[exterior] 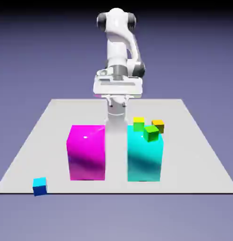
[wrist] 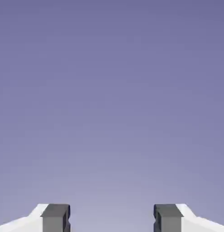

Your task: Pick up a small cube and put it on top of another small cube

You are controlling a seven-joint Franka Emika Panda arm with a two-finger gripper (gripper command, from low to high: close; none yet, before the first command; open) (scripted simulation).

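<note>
Nothing of the stacking is done, as far as the views show: the claw (exterior: 118,102) is up near the arm's base, its fingertips (wrist: 56,218) spread apart with only backdrop between them, so the pick itself is still to come. The tiny cyan-topped blue cube (exterior: 39,187) sits well apart from the claw, low at the exterior view's left, by the near edge of the surface (exterior: 48,141), beyond the big magenta block (exterior: 87,153) as seen from the claw. Off to the claw's other side is the tall cyan block (exterior: 144,155), with a small green cube (exterior: 151,133), a yellow-green cube (exterior: 138,124) and an orange cube (exterior: 158,126) at or near its top; which of them rest on it I cannot tell. Left to do: reach, grasp, lift, carry, set down, release.
</note>
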